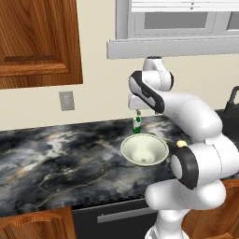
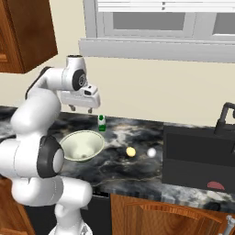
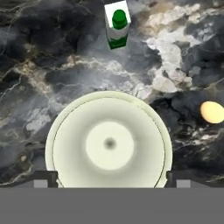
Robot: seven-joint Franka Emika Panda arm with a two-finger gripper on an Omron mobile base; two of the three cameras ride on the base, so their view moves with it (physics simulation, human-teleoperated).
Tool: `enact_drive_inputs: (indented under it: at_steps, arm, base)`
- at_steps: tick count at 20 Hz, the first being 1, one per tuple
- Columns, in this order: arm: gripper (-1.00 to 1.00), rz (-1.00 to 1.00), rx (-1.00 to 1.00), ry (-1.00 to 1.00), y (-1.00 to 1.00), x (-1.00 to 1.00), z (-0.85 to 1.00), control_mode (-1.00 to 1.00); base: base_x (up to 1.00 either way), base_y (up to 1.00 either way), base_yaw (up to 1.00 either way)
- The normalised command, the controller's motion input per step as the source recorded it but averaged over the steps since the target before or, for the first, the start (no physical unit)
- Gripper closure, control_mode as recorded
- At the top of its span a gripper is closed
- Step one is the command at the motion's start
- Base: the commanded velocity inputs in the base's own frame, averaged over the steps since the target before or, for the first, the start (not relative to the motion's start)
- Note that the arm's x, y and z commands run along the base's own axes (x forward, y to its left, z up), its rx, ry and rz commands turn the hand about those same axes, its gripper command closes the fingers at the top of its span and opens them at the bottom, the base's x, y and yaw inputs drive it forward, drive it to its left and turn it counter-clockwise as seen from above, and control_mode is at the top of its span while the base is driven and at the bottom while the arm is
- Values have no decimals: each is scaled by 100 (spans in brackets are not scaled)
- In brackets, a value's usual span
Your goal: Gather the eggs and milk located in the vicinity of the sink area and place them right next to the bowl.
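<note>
- Hovering over the wide pale green glossy bowl (image 3: 109,142), my two-finger gripper (image 2: 80,109) has its tips wide apart, holding nothing.
- Where's the small white carton of milk (image 3: 117,24)?
- Just behind the bowl. One tan egg (image 3: 212,112) lies beside the bowl; one whitish egg (image 2: 151,152) is farther, toward the black sink (image 2: 197,156).
- Any worry?
- Eggs roll, so a bumped one might slip away.

Glossy white robot arm (image 1: 196,116) built of bulbous rounded segments, with black bands at its joints, a round grey end cap, and a boxy white hand (image 2: 81,97) with small dark fingertips.
</note>
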Motion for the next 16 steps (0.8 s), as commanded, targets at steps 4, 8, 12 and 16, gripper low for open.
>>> enact_drive_inputs:
  at_steps: [4, 8, 12, 16]
  arm:
    - [-100, -2, 0, 0, -5, 8, -76, -100]
    - [-100, 0, 0, 0, 0, 36, -81, -100]
    - [-100, 0, 0, -1, 0, 58, -49, -100]
    - [-100, 0, 0, 0, -12, 85, 0, -100]
  base:
    - [0, 0, 0]
    - [0, 0, 0]
    - [0, 0, 0]
    - [0, 0, 0]
